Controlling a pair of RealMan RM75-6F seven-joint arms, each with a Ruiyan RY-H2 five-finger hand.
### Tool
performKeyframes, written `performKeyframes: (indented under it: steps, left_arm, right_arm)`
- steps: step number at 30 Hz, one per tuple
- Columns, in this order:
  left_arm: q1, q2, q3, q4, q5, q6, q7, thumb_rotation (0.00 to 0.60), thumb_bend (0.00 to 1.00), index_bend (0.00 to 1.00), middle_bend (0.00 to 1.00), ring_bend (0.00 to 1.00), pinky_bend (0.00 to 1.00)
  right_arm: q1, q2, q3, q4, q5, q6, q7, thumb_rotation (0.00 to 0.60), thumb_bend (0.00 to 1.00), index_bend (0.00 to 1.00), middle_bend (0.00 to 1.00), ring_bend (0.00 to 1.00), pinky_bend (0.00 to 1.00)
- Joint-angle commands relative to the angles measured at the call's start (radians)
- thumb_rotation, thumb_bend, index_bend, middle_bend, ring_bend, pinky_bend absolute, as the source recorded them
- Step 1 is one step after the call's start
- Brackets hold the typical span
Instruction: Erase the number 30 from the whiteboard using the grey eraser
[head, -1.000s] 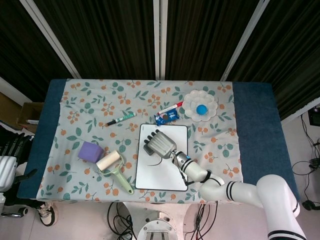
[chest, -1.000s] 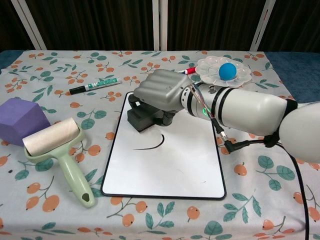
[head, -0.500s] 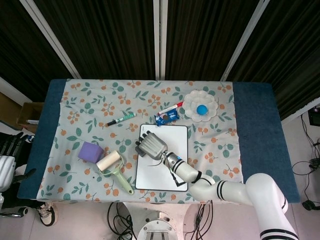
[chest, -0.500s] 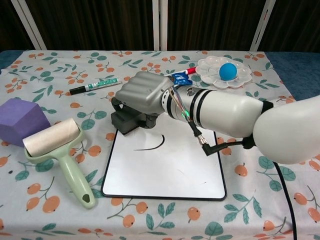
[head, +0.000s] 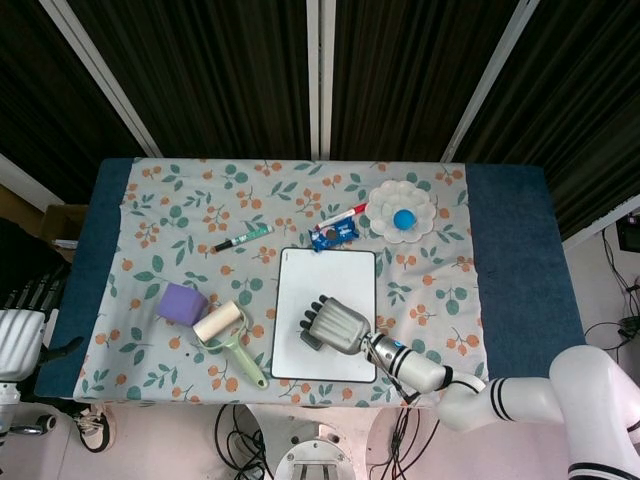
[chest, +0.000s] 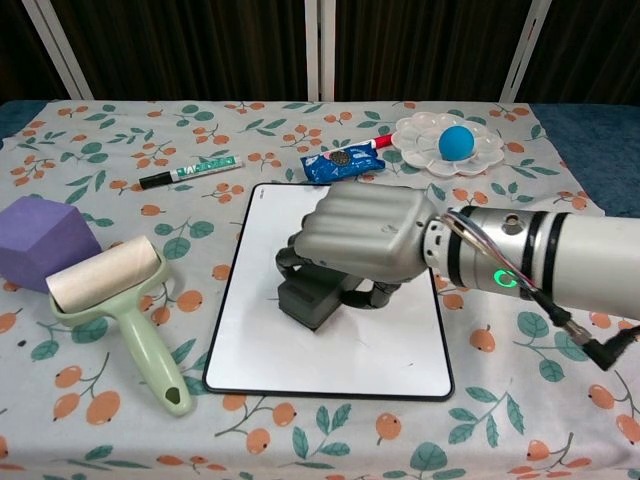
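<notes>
The whiteboard (chest: 330, 345) (head: 325, 275) lies flat at the table's near middle, and its visible surface is blank white. My right hand (chest: 362, 238) (head: 337, 326) is over the board's centre, fingers curled down around the grey eraser (chest: 311, 301) (head: 313, 342), pressing it onto the board. Only the eraser's front end shows under the fingers. The part of the board beneath the hand is hidden. My left hand (head: 18, 335) hangs at the far left edge of the head view, off the table, holding nothing.
A mint lint roller (chest: 115, 297) and a purple block (chest: 40, 240) lie left of the board. Behind it are a green marker (chest: 190, 172), a blue snack packet (chest: 342, 163), a red pen (chest: 378, 140) and a white palette (chest: 425, 142) holding a blue ball (chest: 455, 141).
My right hand has swept the eraser from the board's upper left corner down to its middle. The curved black stroke seen earlier no longer shows.
</notes>
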Motion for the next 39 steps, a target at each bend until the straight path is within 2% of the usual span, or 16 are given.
performKeyframes:
  steps: [1,6,11,14,22,31,39]
  left_arm:
    - [-0.005,0.001,0.000,-0.009,0.004,-0.003,0.008,0.600,0.00,0.07,0.06,0.07,0.16]
    - [-0.012,0.005,-0.001,-0.018,0.004,-0.013,0.019,0.600,0.00,0.07,0.06,0.07,0.16]
    - [-0.015,0.007,-0.002,-0.024,0.003,-0.014,0.025,0.600,0.00,0.07,0.06,0.07,0.16]
    - [-0.015,0.006,-0.001,-0.027,0.004,-0.014,0.027,0.600,0.00,0.07,0.06,0.07,0.16]
    - [-0.005,0.013,-0.001,-0.023,-0.004,-0.002,0.023,0.600,0.00,0.07,0.06,0.07,0.16]
    - [0.001,0.019,-0.001,-0.013,-0.010,0.002,0.004,0.600,0.00,0.07,0.06,0.07,0.16]
    - [0.007,0.020,-0.002,0.000,-0.018,0.006,-0.009,0.600,0.00,0.07,0.06,0.07,0.16]
  right_arm:
    - [-0.032,0.042,-0.035,-0.039,-0.032,0.026,0.028,0.600,0.32,0.54,0.54,0.43,0.47]
    - [-0.070,0.101,-0.084,-0.077,-0.077,0.049,0.065,0.600,0.32,0.56,0.54,0.44,0.48]
    - [-0.092,0.128,-0.095,-0.075,-0.108,0.070,0.078,0.600,0.32,0.56,0.55,0.44,0.48]
    - [-0.095,0.125,-0.082,-0.049,-0.110,0.070,0.084,0.600,0.32,0.56,0.55,0.44,0.48]
    - [-0.085,0.045,-0.006,0.114,-0.048,0.037,0.098,0.600,0.32,0.56,0.55,0.44,0.48]
    - [-0.062,-0.102,0.081,0.288,0.024,0.018,0.091,0.600,0.32,0.56,0.55,0.44,0.48]
    - [-0.047,-0.160,0.068,0.266,0.004,0.004,0.071,0.600,0.32,0.56,0.55,0.44,0.48]
